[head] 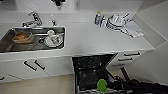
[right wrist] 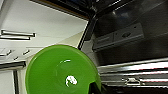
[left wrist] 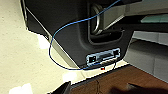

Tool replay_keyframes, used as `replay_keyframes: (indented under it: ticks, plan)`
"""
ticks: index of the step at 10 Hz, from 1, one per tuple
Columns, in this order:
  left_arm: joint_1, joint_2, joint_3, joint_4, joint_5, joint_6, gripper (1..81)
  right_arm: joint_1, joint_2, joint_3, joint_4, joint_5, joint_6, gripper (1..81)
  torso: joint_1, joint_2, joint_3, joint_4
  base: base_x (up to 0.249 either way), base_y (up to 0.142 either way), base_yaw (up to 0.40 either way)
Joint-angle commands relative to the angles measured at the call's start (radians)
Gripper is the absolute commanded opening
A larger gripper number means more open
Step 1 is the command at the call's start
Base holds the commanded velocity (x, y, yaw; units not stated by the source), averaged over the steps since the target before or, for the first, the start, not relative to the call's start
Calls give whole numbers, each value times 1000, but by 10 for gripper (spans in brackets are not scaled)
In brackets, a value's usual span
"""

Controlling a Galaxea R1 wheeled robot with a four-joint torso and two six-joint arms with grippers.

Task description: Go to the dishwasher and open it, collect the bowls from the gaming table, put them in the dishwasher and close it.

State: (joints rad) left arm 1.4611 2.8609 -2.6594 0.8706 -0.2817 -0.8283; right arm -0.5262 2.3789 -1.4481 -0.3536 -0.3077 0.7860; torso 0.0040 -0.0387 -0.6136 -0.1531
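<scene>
The dishwasher (head: 88,72) stands open under the white counter, its dark inside and lowered door facing me. A bright green bowl (head: 101,85) hangs over the open door, held at its rim by my right gripper (head: 110,86), whose arm reaches in from the lower right. In the right wrist view the green bowl (right wrist: 60,72) looms large and tilted, with a dark finger (right wrist: 96,89) against its edge and the dishwasher's door and rack rail (right wrist: 125,37) just behind it. The gaming table is out of view. The left wrist view looks at pale floor and my own dark body with a blue cable (left wrist: 53,37).
A steel sink (head: 7,42) at the left holds dirty dishes (head: 53,40) under a faucet (head: 35,18). Stacked plates (head: 115,23), bottles (head: 98,18) and a cloth (head: 133,29) sit on the counter. White drawers (head: 127,57) flank the dishwasher's right side, cabinet doors (head: 35,65) its left.
</scene>
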Motion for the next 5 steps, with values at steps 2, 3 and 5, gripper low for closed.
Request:
replay_keyframes:
  ticks: [2,3,5]
  plan:
    - [52,19,-14,11,44,8,811,152,79,-93,59,-54,1,10,0,0,0,0,0,0,0]
    - [54,23,-14,11,44,8,811,178,96,-112,74,-53,1,10,0,0,0,0,0,0,0]
    - [58,28,-14,11,44,8,811,231,119,-148,100,-51,1,10,0,0,0,0,0,0,0]
